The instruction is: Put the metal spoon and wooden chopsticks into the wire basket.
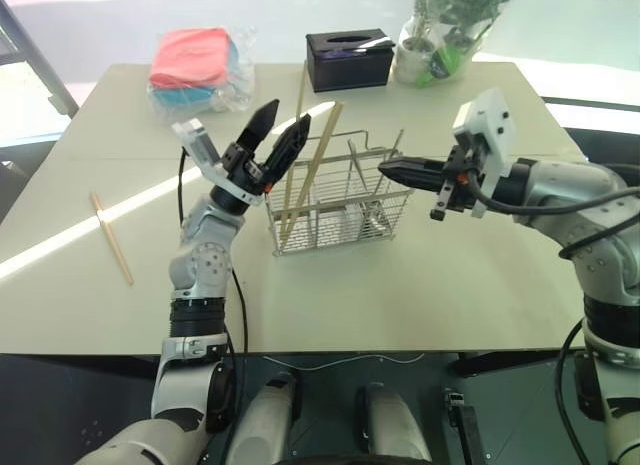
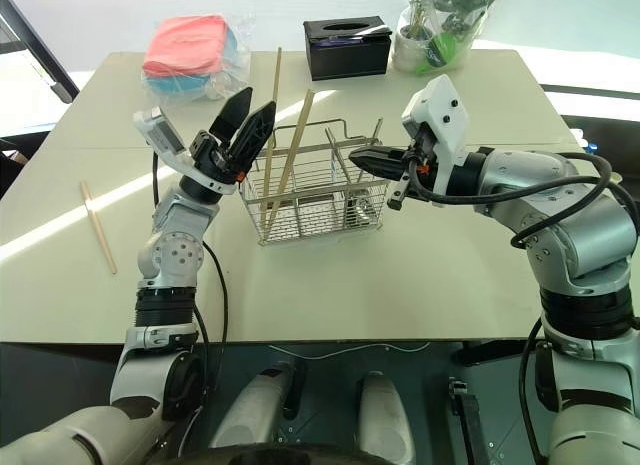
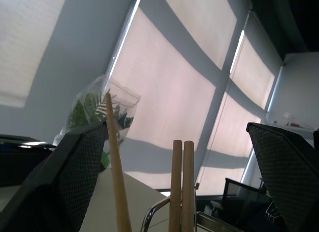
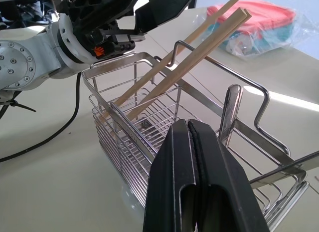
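Wooden chopsticks (image 1: 300,170) lean in the wire basket's (image 1: 340,210) left end beside the open left claw (image 1: 272,133); the spoon (image 4: 228,114) probably stands inside. Withdrawing carelessly could tip them. Right claw (image 1: 392,169) is closed, empty.

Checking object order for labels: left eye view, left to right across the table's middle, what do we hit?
Loose chopsticks → left end effector, open → chopsticks standing in the wire basket → wire basket → right end effector, shut.
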Robot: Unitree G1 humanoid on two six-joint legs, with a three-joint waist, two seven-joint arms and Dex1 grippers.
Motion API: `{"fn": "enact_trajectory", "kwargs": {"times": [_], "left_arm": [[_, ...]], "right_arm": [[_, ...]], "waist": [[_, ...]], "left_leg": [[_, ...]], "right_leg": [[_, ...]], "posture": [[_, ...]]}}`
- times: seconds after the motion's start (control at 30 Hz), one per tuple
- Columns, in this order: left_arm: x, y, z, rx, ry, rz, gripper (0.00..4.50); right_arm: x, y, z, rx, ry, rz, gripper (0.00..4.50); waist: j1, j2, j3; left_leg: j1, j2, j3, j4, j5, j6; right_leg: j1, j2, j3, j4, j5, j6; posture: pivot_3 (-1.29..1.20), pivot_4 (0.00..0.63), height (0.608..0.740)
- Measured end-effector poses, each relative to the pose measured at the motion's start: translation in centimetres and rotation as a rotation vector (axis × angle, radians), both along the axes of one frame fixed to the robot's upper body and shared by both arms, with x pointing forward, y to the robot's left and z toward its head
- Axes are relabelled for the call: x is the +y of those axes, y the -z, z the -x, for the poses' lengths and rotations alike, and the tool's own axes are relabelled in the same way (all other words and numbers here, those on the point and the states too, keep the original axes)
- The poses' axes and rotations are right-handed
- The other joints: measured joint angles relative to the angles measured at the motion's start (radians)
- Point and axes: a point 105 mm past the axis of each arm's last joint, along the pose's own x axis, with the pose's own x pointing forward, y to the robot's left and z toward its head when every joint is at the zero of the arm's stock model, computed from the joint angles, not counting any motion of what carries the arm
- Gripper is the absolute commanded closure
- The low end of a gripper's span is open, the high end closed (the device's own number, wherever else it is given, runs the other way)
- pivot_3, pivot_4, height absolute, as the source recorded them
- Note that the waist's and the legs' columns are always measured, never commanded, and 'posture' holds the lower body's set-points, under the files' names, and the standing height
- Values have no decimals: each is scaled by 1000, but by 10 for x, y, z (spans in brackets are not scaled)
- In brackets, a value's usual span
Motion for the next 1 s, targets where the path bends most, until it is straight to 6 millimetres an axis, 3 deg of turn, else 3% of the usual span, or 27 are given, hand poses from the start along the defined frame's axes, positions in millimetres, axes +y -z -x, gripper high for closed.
{"fn": "enact_trajectory", "kwargs": {"times": [0.27,0.53,0.63,0.73,0.8,0.9,1.0], "left_arm": [[3,-8,-3,-1,-19,21,29],[21,-68,9,-131,-26,93,29],[34,-84,12,-145,-46,96,29],[65,-90,0,-89,-190,29,29],[86,-84,-14,-16,-319,-34,29],[108,-53,-30,129,-480,-150,29],[123,-10,-36,279,-586,-244,1315]], "right_arm": [[-1,0,-2,-2,2,-4,4500],[-1,1,-2,0,3,-9,4500],[0,1,-2,0,1,-12,4500],[0,1,-1,4,-5,-15,4500],[1,0,1,8,-16,-21,4500],[3,-5,10,11,-54,-29,4500],[4,-12,22,36,-99,-41,4500]], "waist": [[-2,0,0],[-4,0,0],[-5,0,0],[-10,0,0],[-9,0,0],[-8,0,0],[-4,0,0]], "left_leg": [[0,0,0,0,0,0],[0,1,0,-1,0,0],[0,1,0,-1,0,0],[0,1,0,-1,0,0],[0,1,0,-1,0,0],[0,0,0,-1,0,0],[0,0,0,-1,0,0]], "right_leg": [[-1,0,0,0,0,0],[-1,1,0,0,0,0],[-1,1,0,0,0,0],[-2,1,0,1,0,0],[-1,1,0,1,0,0],[-1,1,1,1,0,0],[-2,0,1,1,0,0]], "posture": [[0,150,740],[0,150,740],[0,150,740],[0,150,740],[0,150,740],[0,150,740],[0,150,740]]}}
